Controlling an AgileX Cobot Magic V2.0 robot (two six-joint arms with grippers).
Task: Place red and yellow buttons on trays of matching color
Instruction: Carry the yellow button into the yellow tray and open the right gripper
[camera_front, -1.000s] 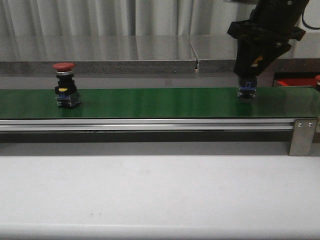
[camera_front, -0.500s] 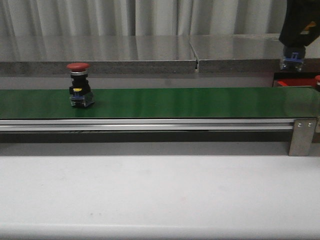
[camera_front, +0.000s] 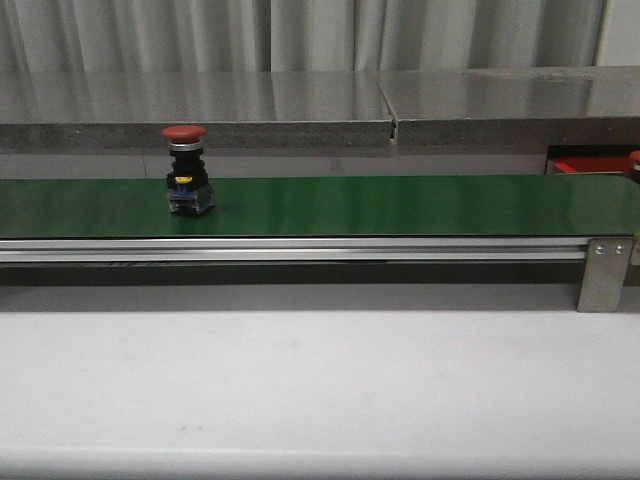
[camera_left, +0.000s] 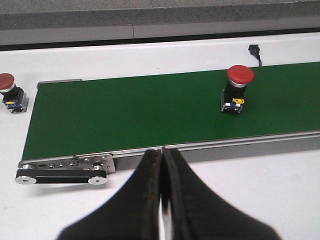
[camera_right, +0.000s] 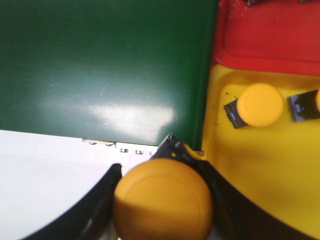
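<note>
So the red button (camera_front: 187, 171) is sitting upright on the green conveyor belt (camera_front: 400, 205), over toward the belt's left end in the front view, roughly midway between its near and far edges, nothing touching it. The left wrist view catches the same one (camera_left: 237, 90) from above, and the left gripper (camera_left: 162, 165) is parked over the white tabletop (camera_left: 280, 190) just off the belt's near rail with its fingers pressed together and nothing between them. That view also shows a second red button (camera_left: 11, 92) sitting on the white surface just past the end of the belt, off the corner away from the roller. The right gripper (camera_right: 162, 200) is clamped on a yellow button (camera_right: 162, 202), its big yellow cap filling the space between the two black fingers (camera_right: 100, 200). It's hanging right around the edge where the belt meets the yellow tray (camera_right: 260, 190). There's already another yellow button (camera_right: 255, 106) lying in that tray, plus part of one more at the frame edge, and the red tray (camera_right: 270, 40) sits right beside the yellow one, along the same end of the belt.
</note>
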